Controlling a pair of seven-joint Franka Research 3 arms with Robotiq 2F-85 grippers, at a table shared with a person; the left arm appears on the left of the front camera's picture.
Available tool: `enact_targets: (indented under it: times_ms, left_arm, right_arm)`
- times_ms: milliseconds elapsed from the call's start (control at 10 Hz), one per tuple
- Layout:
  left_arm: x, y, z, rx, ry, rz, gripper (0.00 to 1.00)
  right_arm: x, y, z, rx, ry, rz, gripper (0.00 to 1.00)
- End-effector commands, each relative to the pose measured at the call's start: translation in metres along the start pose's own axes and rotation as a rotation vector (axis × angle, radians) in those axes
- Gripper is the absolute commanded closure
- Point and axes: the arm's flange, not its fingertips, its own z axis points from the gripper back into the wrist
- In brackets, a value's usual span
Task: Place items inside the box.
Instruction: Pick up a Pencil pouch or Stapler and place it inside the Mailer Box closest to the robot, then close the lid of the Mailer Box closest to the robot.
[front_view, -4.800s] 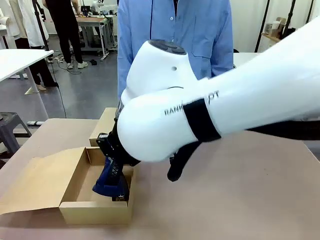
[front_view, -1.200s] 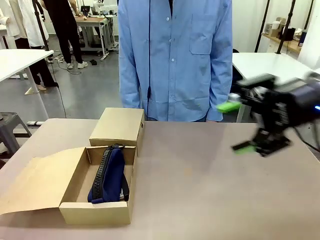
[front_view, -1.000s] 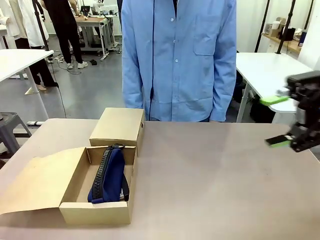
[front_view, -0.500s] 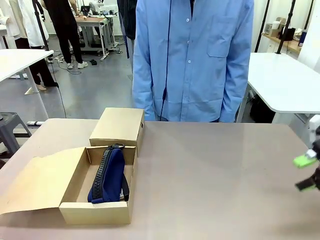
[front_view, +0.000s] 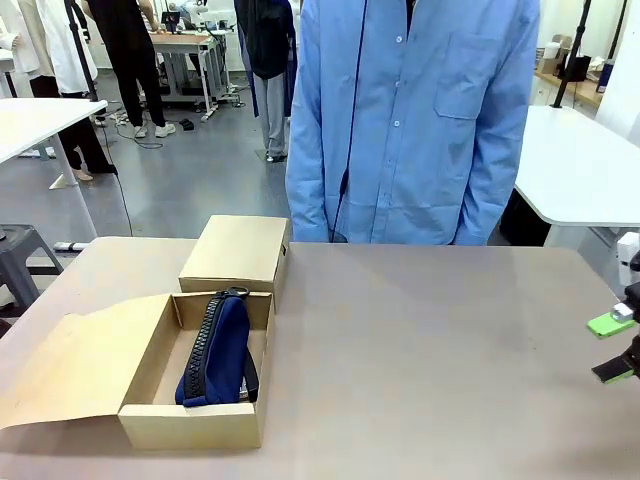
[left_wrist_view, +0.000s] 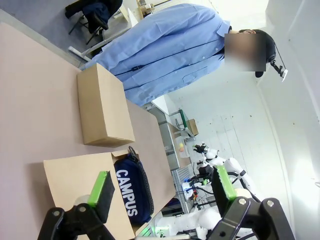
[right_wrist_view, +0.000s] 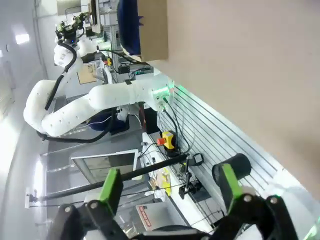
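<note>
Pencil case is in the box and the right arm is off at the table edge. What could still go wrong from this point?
The navy pencil case stands on its edge and leans against the box wall, so it may crowd later items. The box flap lies open toward the robot and could snag an approaching arm. The open right pincer holds nothing.

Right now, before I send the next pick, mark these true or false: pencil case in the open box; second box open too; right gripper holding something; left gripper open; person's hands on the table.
1. The navy pencil case lies inside the open box. True.
2. The second box is open too. False: it is closed, behind the open one.
3. The right gripper holds an item. False: open and empty, at the table's right edge.
4. The left gripper is open. True.
5. The person's hands rest on the table. False: no hand is on it.
</note>
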Motion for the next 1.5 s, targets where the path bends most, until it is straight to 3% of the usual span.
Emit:
enact_targets:
  times_ms: [0, 600, 700, 900, 1100, 1200, 1400]
  left_arm:
    - [0.000, -0.002, -0.001, -0.020, -0.012, -0.022, 0.00]
    - [0.000, 0.000, 0.000, 0.000, 0.000, 0.000, 0.00]
    - [-0.019, -0.025, -0.037, -0.088, 0.173, -0.222, 0.00]
    - [-0.085, -0.077, -0.111, -0.258, 0.470, -0.509, 0.00]
    - [-0.136, -0.097, -0.150, -0.337, 0.663, -0.601, 0.00]
    - [-0.150, -0.087, -0.160, -0.351, 0.695, -0.695, 0.00]
    - [-0.149, -0.032, -0.149, -0.346, 0.629, -1.130, 0.00]
  right_arm:
    - [0.001, 0.001, -0.001, 0.023, -0.016, -0.012, 0.00]
    - [0.001, 0.001, -0.001, 0.023, -0.016, -0.012, 0.00]
    - [0.001, 0.001, -0.001, 0.023, -0.016, -0.012, 0.00]
    - [0.001, 0.001, -0.001, 0.023, -0.016, -0.012, 0.00]
    - [0.001, 0.001, -0.001, 0.023, -0.016, -0.012, 0.00]
    - [0.001, 0.001, -0.001, 0.023, -0.016, -0.012, 0.00]
    - [0.001, 0.001, -0.001, 0.023, -0.016, -0.012, 0.00]
